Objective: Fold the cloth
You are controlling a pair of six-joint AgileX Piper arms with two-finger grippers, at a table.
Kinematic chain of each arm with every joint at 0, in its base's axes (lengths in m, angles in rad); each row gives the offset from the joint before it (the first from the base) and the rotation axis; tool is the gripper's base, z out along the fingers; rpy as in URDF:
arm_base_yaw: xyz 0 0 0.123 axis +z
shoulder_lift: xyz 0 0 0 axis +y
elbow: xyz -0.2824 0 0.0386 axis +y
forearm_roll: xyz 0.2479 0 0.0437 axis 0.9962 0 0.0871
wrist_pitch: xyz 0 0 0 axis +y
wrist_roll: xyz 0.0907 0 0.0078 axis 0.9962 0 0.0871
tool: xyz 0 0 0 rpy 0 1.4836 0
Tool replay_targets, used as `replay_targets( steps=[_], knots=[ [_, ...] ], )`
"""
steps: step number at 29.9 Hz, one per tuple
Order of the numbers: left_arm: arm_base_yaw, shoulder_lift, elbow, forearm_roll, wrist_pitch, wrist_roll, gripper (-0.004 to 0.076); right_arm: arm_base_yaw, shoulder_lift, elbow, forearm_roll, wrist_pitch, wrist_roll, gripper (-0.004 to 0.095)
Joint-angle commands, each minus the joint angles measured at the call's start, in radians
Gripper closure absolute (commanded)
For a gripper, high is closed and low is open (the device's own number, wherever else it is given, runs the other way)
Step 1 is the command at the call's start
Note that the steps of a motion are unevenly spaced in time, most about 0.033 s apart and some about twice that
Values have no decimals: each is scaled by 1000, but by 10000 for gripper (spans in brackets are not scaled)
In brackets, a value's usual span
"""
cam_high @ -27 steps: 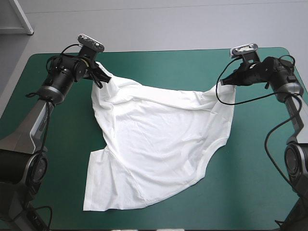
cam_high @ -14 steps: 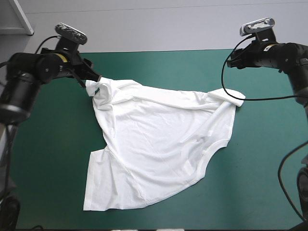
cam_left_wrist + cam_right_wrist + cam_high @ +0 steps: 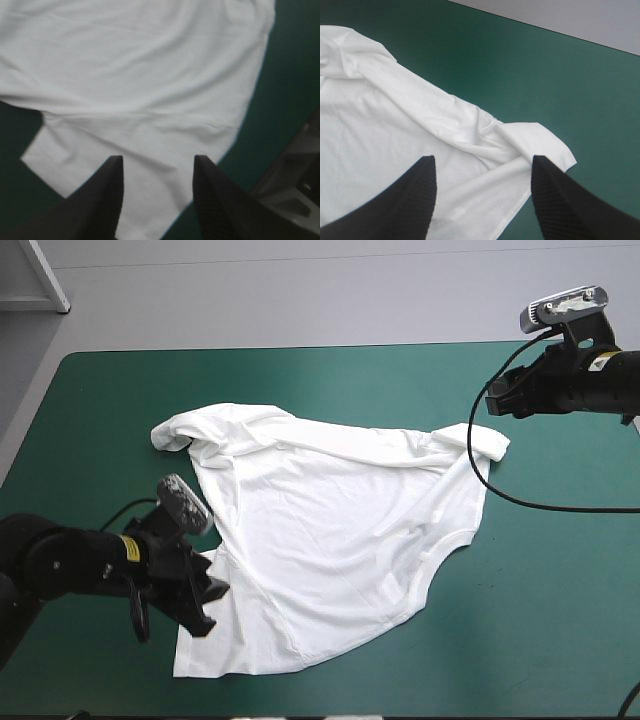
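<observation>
High view: T-shirt (image 3: 330,530) lies spread

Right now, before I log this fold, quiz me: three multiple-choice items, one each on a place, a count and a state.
1. The left end effector is: A) by the T-shirt's near-left sleeve B) at its far-right corner C) at its far-left corner.
2. End effectors gripping the T-shirt: A) two B) one C) none.
3. The T-shirt is: A) folded B) lifted C) spread on the table.
Key: 1A, its fingers frame that sleeve; 2C, the right end effector is open too, both empty; 3C, it lies flat, rumpled.
</observation>
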Motion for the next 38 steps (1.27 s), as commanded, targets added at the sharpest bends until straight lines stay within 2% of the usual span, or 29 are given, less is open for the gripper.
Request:
replay_targets(
  steps=[1,4,7,12,16,21,30,38],
  knots=[
    [-112,-59,107,-81,-11,-14,391,-9,-44,-27,24,-14,4,385],
    [-249,-66,209,-99,-14,-10,391,-9,-46,-27,24,-4,4,386],
    [-391,-59,272,7,-55,-15,372,-9,-50,-27,28,0,4,386],
    [-540,-30,324,300,-103,-203,333,-9,-50,-27,44,4,4,386],
    [-546,22,328,325,-130,-299,333,-9,-50,-27,54,2,4,386],
    [-546,106,328,208,-197,-237,334,-9,-50,-27,54,-2,0,387],
    [-546,244,333,261,-270,-217,334,-9,-50,-27,54,-2,-3,388],
    [-546,359,447,300,-342,-240,335,-9,-50,-27,54,2,-14,394]
  ],
)
